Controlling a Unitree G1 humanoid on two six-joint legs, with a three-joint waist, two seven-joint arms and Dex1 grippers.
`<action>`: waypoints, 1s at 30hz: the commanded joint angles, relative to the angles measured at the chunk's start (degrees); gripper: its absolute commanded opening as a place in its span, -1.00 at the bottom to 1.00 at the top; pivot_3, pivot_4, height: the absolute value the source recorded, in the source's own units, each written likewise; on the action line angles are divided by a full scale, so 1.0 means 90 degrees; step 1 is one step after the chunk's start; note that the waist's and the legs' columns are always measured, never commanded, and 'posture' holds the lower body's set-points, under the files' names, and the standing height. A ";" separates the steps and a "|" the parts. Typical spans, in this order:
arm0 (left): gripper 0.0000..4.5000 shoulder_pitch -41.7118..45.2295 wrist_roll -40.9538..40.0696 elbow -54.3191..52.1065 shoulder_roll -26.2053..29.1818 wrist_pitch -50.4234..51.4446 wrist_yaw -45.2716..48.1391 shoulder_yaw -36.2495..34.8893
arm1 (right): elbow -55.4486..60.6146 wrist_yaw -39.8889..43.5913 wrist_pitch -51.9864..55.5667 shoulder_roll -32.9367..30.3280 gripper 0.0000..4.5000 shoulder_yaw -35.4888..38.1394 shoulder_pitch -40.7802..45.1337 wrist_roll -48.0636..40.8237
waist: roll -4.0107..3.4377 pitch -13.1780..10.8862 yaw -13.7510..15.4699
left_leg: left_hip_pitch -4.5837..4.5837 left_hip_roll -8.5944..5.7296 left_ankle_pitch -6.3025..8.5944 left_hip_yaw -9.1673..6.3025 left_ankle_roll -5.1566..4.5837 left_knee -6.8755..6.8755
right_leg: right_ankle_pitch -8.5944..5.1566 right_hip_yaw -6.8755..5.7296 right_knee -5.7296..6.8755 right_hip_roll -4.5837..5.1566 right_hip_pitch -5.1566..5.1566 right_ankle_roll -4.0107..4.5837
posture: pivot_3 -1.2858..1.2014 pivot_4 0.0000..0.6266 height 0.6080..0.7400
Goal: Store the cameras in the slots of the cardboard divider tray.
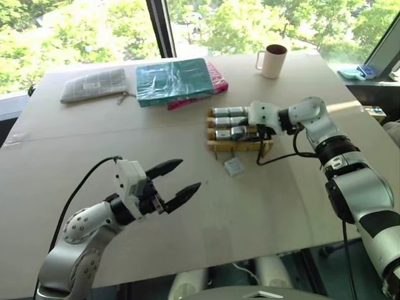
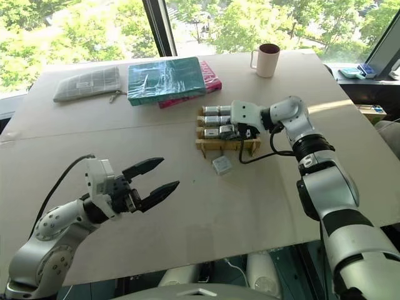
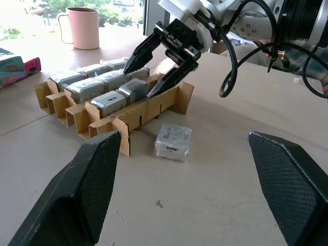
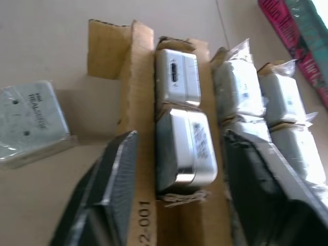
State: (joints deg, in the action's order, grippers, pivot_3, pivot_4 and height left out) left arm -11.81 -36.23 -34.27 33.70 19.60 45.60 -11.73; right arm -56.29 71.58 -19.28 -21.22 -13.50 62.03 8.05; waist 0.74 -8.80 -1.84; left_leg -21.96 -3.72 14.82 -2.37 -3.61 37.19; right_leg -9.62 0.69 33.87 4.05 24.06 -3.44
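One camera (image 3: 173,143) left loose on the table just beside the tray (image 3: 166,100), right gripper (image 3: 155,64) spread open over one just slotted near its end, left gripper (image 1: 177,180) open, idle near the front edge; next, probably fetching the loose one.

The cardboard divider tray (image 1: 240,147) is a small tan rack of crossed strips, sitting flat on the table right of centre, its long side running left to right. Its slots form three rows. Silver-grey cameras (image 1: 229,112) fill the far row, more sit in the middle row, some wrapped in clear plastic, and two bare ones (image 4: 182,123) lie end to end in the next row, each a boxy block with rounded corners. The nearest cardboard strip's slots hold nothing. One more camera (image 1: 234,166), in a clear wrapper, lies flat on the table just near of the tray, apart from it.
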 commanded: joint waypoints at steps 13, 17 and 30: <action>0.86 -0.0136 -0.0297 0.0301 0.0472 -0.0191 0.0876 -0.0537 | 0.8896 -0.2463 0.7196 -0.0081 0.96 0.0817 -0.4429 -0.2051 | 0.0015 0.0011 0.0173 | -0.0017 0.0009 0.0009 -0.0026 0.0002 0.0008 | -0.0025 0.0002 0.0012 0.0022 0.0016 0.0041 | 0.03 -0.52 1.00; 0.86 -0.0031 -0.0355 0.0602 0.0671 -0.0347 0.1332 -0.0690 | 0.9224 -0.3486 0.8090 0.0435 0.96 0.0724 -0.4695 -0.1968 | 0.0012 0.0009 0.0153 | -0.0011 0.0015 0.0015 -0.0023 -0.0008 0.0009 | -0.0027 -0.0014 0.0013 0.0008 0.0017 0.0045 | 0.03 -0.52 1.00; 0.86 0.0140 -0.0214 0.0958 0.1008 -0.0528 0.1872 -0.0794 | 0.8272 -0.4784 0.8255 0.1312 0.96 0.0333 -0.4810 -0.2019 | 0.0028 0.0018 0.0130 | -0.0010 0.0004 -0.0004 -0.0032 0.0022 0.0003 | -0.0022 -0.0033 0.0012 -0.0010 0.0015 0.0036 | 0.03 -0.52 1.00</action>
State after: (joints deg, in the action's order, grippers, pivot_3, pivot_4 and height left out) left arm -10.49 -38.21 -24.72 41.98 15.80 62.24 -17.53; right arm 18.46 29.36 56.29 -9.84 -10.13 18.33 -9.81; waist 1.00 -8.63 -0.67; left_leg -22.05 -3.69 14.79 -2.65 -3.42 37.22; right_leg -9.82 0.40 33.98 3.96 24.19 -3.12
